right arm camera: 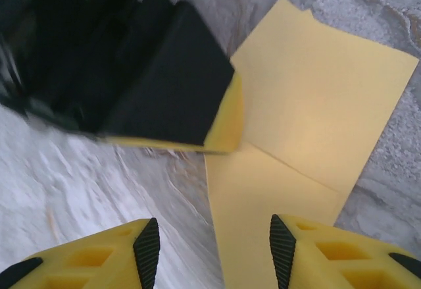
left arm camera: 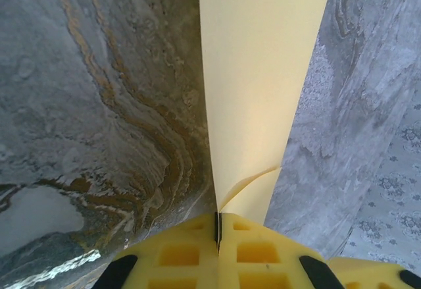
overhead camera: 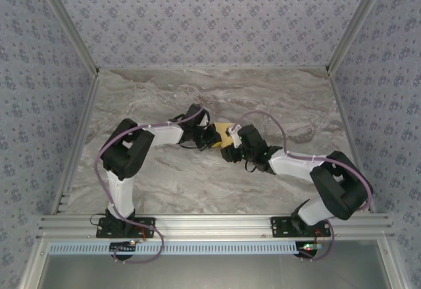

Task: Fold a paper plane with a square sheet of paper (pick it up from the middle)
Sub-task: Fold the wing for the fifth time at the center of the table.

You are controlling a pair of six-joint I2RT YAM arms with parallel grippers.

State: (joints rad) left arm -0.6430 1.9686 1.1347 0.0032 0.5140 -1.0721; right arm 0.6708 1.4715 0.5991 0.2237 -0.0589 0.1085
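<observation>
1. Top external: both arms reach in over the grey marble table [overhead camera: 164,183] and meet near its middle. The sheet of paper [overhead camera: 224,131] shows as a small yellow patch wedged between the left jaws and the right jaws. The wrists cover the fingers from above, so this view does not show how either pair stands.

2. Left wrist: the left jaws are closed. Their two yellow fingers [left arm camera: 177,256] press together, with the near edge of the sheet pinched in the seam between them. From that pinch the sheet runs straight ahead of the jaws as a long pale-yellow band, mostly on their right side. A small flap curls off it just ahead of the fingertips. Marble shows on either side of the band. Whether the far end rests on the table is hard to judge from here.

3. Right wrist: the right jaws are open, their black pads [right arm camera: 146,253] well apart and gripping nothing. The sheet lies ahead of them, and its near end comes down between the pads, closer to the right finger. A straight fold edge crosses the sheet just ahead of the jaws. Ahead and to the left, the black-and-yellow finger of the left jaws meets the sheet's left edge.
</observation>
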